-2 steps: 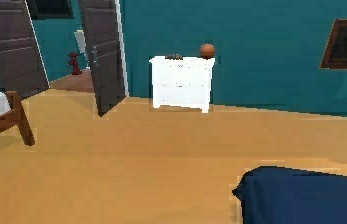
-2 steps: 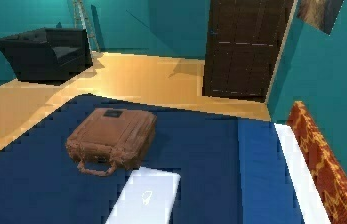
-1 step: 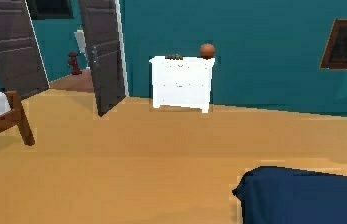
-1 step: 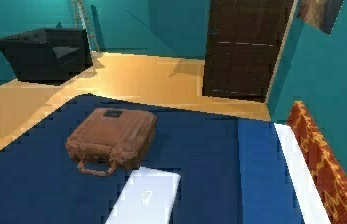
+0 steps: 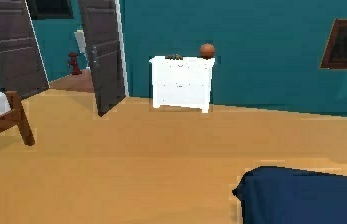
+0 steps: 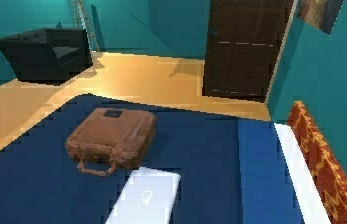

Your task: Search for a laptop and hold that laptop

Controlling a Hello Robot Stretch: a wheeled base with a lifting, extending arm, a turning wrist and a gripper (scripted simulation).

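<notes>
Navy-blue bed [image 6: 221, 165] spreads across the arm side view, bearing a brown hard case [image 6: 111, 138] near its middle. Just beside the case, toward the view's bottom edge, lies the closed silver-white laptop [image 6: 146, 198], flat on the bed.

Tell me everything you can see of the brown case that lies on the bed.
The brown case looks like leather, boxy with rounded corners and a raised rim around its top. It lies flat and seems shut, with a small dark patch on the lid. A loop handle sticks out from its near edge. It rests on the dark blue bed cover. A flat pale laptop lies close by; whether they touch cannot be told.
</notes>
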